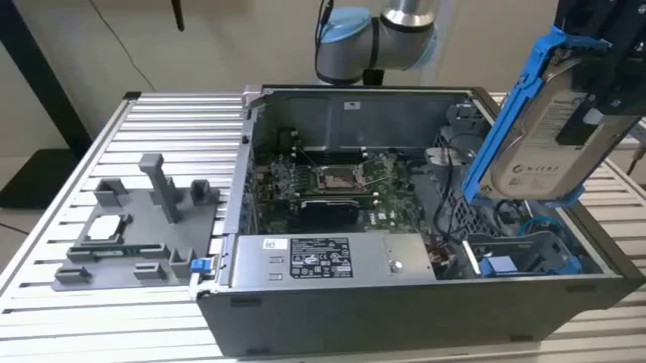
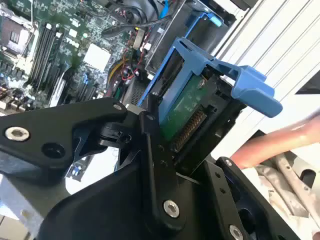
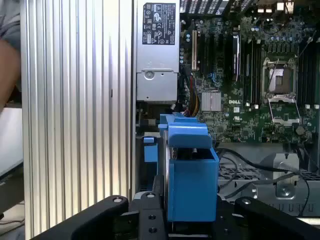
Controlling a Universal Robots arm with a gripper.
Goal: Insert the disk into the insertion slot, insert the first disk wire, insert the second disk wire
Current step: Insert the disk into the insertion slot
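1. Check the grip. The gripper [image 2: 180, 136] is closed on the disk [image 1: 540, 128], with 1 of its black fingers [image 2: 151, 150] on each side of the drive. In the exterior view, 1 finger presses against the white-labelled face.

2. Check the disk's position. In the exterior view you see it held in the air above the exterior view's right end of the open computer case [image 1: 404, 318]. It stands on end and is tilted, with its top leaning toward the exterior view's right. The blue caddy frames its edges. In both wrist views the end of the caddy projects forward from between the fingers. In the second wrist view you also see the drive's green circuit board and its connector row.

3. Locate the insertion slot [image 1: 530, 257]. It sits inside the case, below the disk and well apart from it. Its blue rails are bare, so the disk is not inserted.

4. Note the surrounding parts:
- A blue cable [image 1: 540, 221] lies just beside the slot.
- The motherboard [image 1: 333, 181] fills the middle of the case.
- The power supply [image 1: 323, 261] lies along the near wall.
- A grey parts fixture [image 1: 141, 227] rests on the slatted table [image 1: 60, 318], at the exterior view's left of the case.

5. Note the blurred arm of a person [image 2: 280, 142] near the gripper in the second wrist view.
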